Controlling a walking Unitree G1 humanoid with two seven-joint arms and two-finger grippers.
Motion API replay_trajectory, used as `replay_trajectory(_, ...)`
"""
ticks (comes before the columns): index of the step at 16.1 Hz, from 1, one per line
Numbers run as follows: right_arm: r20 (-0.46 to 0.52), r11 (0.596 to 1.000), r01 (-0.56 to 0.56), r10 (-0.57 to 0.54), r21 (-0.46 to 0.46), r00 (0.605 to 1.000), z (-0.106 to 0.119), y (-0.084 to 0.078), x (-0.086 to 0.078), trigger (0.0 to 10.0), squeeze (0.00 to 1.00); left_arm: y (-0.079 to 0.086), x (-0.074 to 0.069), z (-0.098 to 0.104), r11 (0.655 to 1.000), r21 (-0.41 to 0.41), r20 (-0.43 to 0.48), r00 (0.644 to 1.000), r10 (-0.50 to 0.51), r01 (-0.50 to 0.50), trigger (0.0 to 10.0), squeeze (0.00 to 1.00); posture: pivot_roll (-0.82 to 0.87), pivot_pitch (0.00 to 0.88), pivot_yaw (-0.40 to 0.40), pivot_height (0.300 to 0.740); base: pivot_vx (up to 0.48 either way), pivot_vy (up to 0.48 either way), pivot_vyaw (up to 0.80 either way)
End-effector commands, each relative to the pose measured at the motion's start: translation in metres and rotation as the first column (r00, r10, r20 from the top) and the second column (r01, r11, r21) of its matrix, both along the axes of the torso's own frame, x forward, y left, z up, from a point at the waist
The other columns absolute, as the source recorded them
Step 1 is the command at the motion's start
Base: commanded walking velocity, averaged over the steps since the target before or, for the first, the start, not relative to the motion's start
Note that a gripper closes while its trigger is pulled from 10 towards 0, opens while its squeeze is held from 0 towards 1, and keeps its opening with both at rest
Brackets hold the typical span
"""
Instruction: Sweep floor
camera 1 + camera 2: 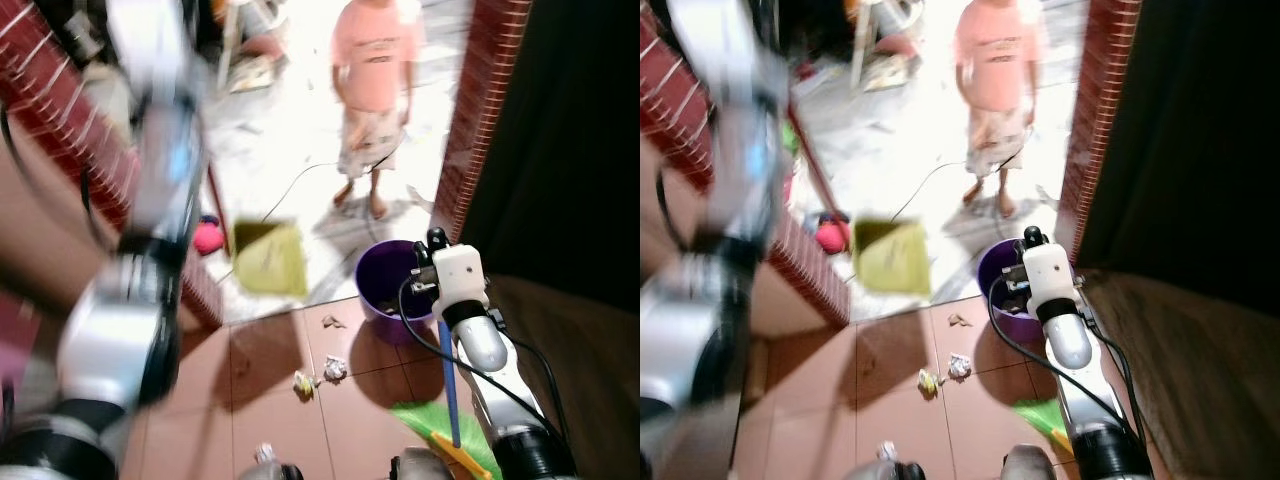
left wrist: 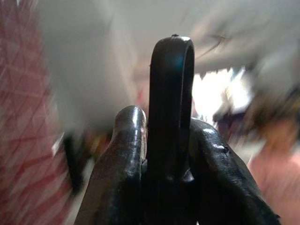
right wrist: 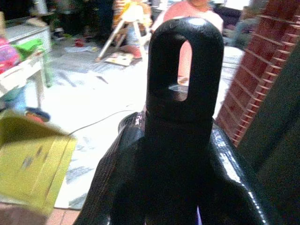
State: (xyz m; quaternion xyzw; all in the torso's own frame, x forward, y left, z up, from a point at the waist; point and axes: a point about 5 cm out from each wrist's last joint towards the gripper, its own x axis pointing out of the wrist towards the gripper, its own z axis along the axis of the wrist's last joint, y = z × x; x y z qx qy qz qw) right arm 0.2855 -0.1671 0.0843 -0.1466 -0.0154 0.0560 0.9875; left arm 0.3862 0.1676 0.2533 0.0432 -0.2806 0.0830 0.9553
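A broom [image 1: 452, 420] with green bristles, a yellow collar and a thin blue handle is seen at the lower right of the left eye view. Its long axis runs nearly vertically in the frame, bristles low, the handle rising toward the right gripper [image 1: 436, 243]. In the right wrist view a black looped handle end [image 3: 183, 70] is clenched between the two black fingers [image 3: 117, 183] and projects beyond them. A yellow-green dustpan [image 1: 268, 258] hangs in the air at the centre of the left eye view, its red handle [image 1: 217, 205] slanting toward the upper left. In the left wrist view the left gripper [image 2: 168, 154] is closed around another black loop [image 2: 171, 93]; the left arm is heavily blurred. Crumpled litter [image 1: 335, 369] is scattered on the reddish tiles [image 1: 270, 420] at lower centre. A purple bucket [image 1: 380, 280] stands just beside the right gripper, and a person [image 1: 375, 100] stands at upper centre on the pale floor.
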Motion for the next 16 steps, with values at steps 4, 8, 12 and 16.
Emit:
replay_trajectory(4, -0.05, 0.999, -0.029, 0.03, 0.023, 0.998, -0.006, 0.003, 0.015, 10.0, 0.0, 0.004, -0.027, -0.038, 0.997, 0.045, -0.1, 0.994, -0.053, 0.057, 10.0, 0.0, -0.06, 0.0, 0.044, 0.74, 0.0, 0.0, 0.0)
replay_trajectory(8, -0.046, 0.993, -0.061, 0.066, 0.103, 0.997, 0.0, 0.008, 0.024, 10.0, 0.0, -0.007, -0.065, -0.073, 0.986, 0.134, -0.187, 0.979, -0.076, 0.102, 10.0, 0.0, -0.05, 0.0, 0.044, 0.74, 0.0, 0.0, 0.0)
replay_trajectory(12, -0.027, 0.99, -0.089, 0.092, 0.108, 0.995, 0.005, 0.011, 0.028, 10.0, 0.0, -0.008, -0.086, -0.088, 0.983, 0.14, -0.233, 0.969, -0.084, 0.119, 10.0, 0.0, -0.04, 0.0, 0.048, 0.74, 0.0, 0.0, 0.0)
replay_trajectory(16, -0.049, 0.983, -0.116, 0.124, 0.142, 0.991, 0.001, 0.013, 0.023, 10.0, 0.0, -0.019, -0.107, -0.118, 0.983, 0.126, -0.315, 0.945, -0.091, 0.137, 10.0, 0.0, -0.06, 0.0, 0.021, 0.74, 0.0, 0.0, 0.0)
